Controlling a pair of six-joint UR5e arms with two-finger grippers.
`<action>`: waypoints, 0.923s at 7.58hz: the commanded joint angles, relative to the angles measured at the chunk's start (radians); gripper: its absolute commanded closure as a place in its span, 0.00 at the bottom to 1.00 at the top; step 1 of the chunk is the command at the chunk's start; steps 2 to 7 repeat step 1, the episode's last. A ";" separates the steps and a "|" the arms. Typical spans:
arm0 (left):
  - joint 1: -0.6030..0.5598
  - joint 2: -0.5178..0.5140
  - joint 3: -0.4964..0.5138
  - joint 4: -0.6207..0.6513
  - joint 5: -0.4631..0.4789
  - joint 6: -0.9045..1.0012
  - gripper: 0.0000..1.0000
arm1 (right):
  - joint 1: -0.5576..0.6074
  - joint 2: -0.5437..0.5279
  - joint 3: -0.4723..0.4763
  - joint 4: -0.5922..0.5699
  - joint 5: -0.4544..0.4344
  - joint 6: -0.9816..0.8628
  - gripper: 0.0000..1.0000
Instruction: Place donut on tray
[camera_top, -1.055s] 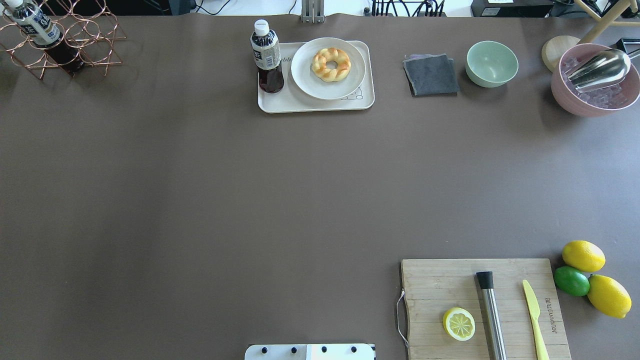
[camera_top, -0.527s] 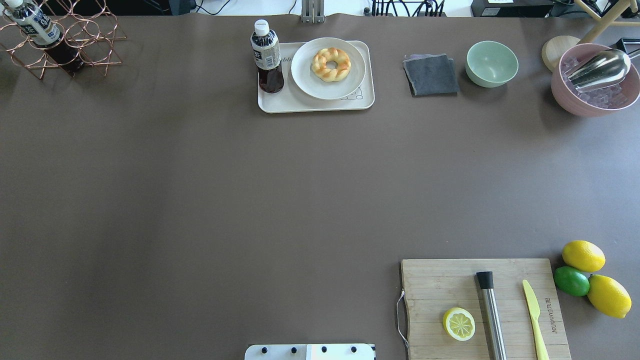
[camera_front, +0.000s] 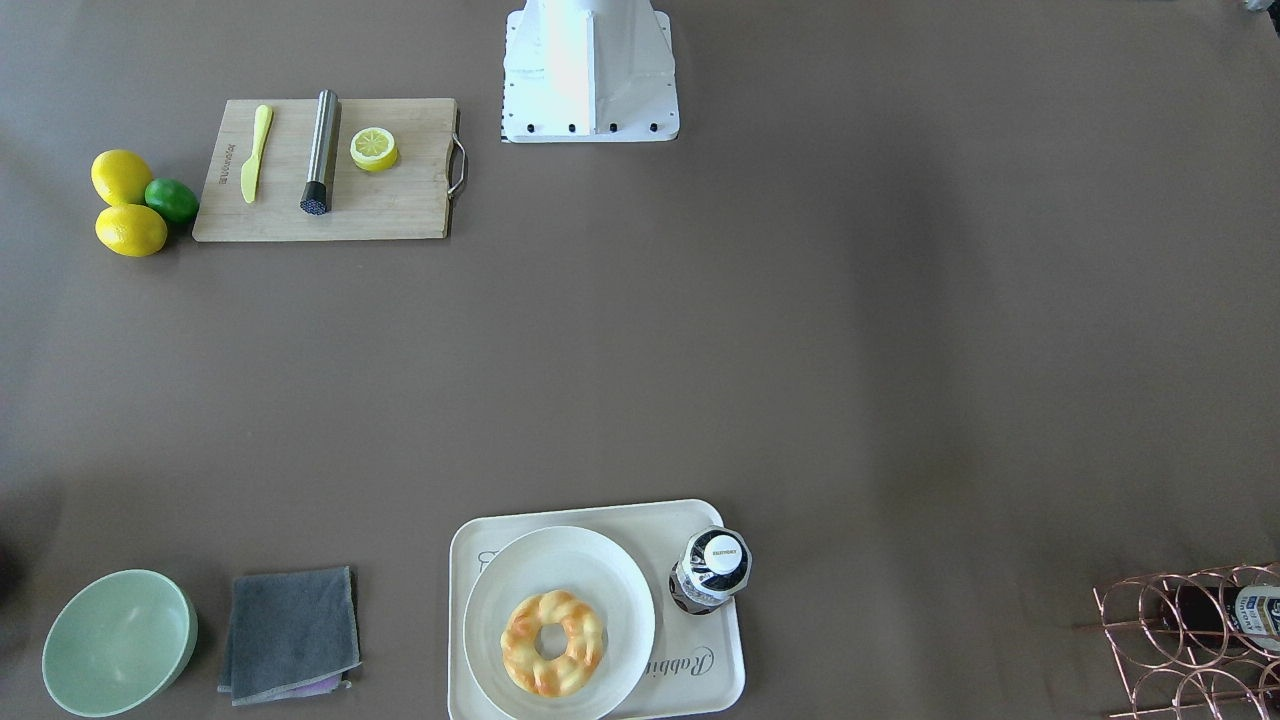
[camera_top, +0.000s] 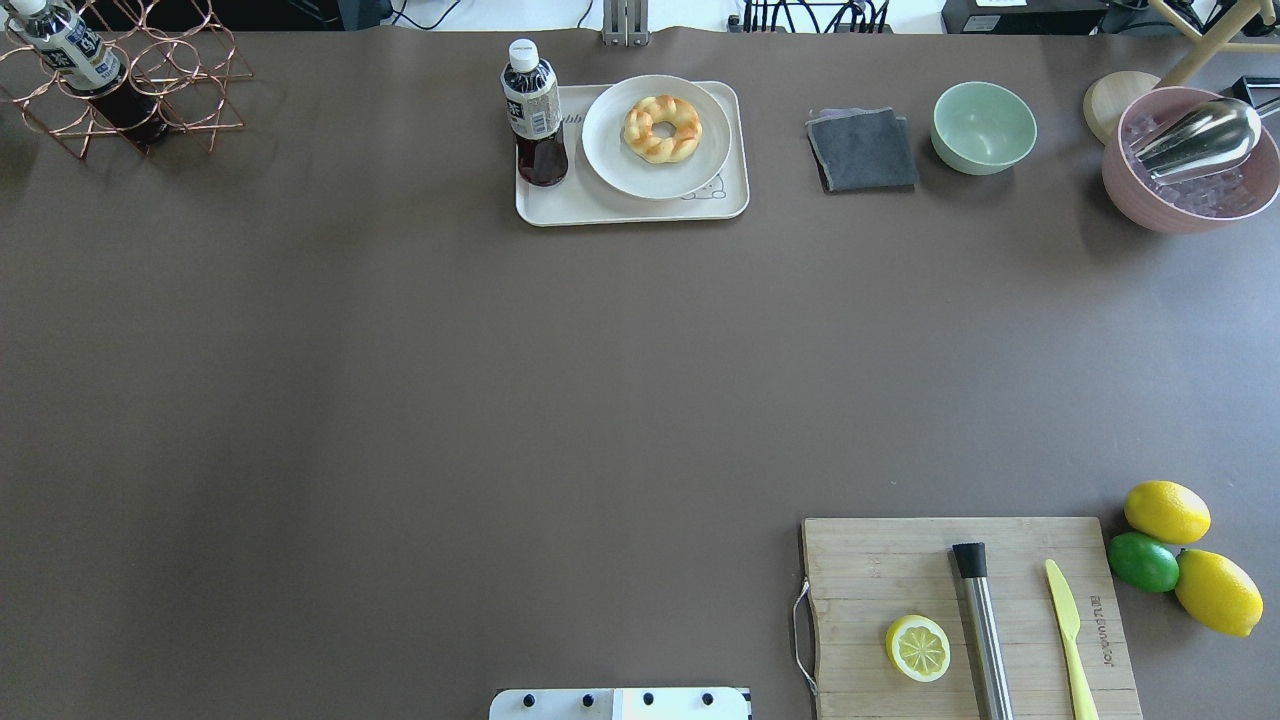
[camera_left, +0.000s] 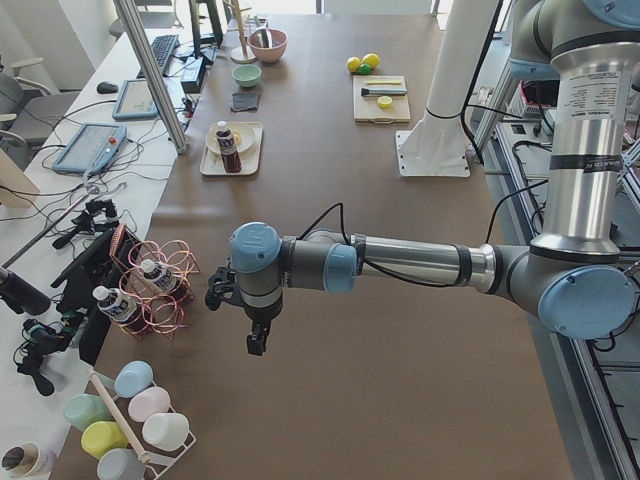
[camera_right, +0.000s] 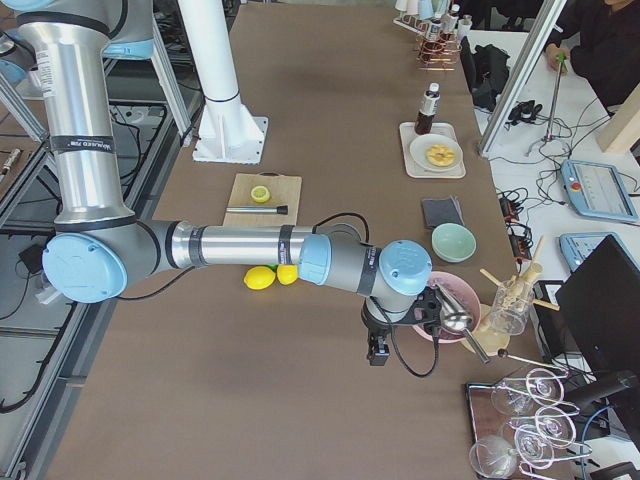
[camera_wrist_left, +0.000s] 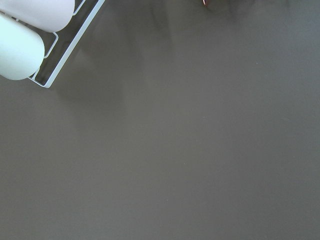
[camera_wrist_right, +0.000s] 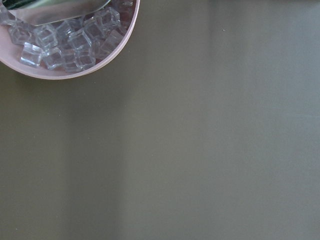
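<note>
Heads up: your left gripper (camera_left: 257, 340) shows only in the side camera at the table's left end, pointing down over bare table, and I honestly can't tell from that view whether its fingers are spread or pressed together. Same story for the right gripper (camera_right: 377, 352), which shows only in the other side camera. No call on it either.

The donut (camera_top: 662, 128) is well apart from both of them. It's lying flat on a round white plate (camera_top: 612, 165), and that plate sits on the tray (camera_top: 560, 207), so it's far across the table from either hand. A dark drink bottle (camera_top: 534, 112) stands upright on the same tray, just beside the plate on the side nearer your left gripper.

Near the left gripper you've got the copper wire rack (camera_left: 160, 290) with bottles in it, and its wrist cam catches the corner of a white wire holder (camera_wrist_left: 67, 52) with pale cups (camera_wrist_left: 17, 57).

The right gripper hangs just beside the pink bowl (camera_wrist_right: 80, 75) full of ice cubes (camera_wrist_right: 75, 42), with the metal scoop (camera_right: 455, 320) lying in it. The rest of that wrist view is plain brown tabletop.
</note>
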 joint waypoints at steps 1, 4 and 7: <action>0.000 0.001 0.000 0.000 0.001 -0.002 0.02 | 0.000 0.001 -0.001 0.001 0.002 0.001 0.00; 0.000 0.001 0.000 0.000 0.001 -0.002 0.02 | 0.000 0.001 -0.001 0.001 0.002 0.001 0.00; 0.000 0.001 0.000 0.000 0.001 -0.002 0.02 | 0.000 0.001 -0.001 0.001 0.002 0.001 0.00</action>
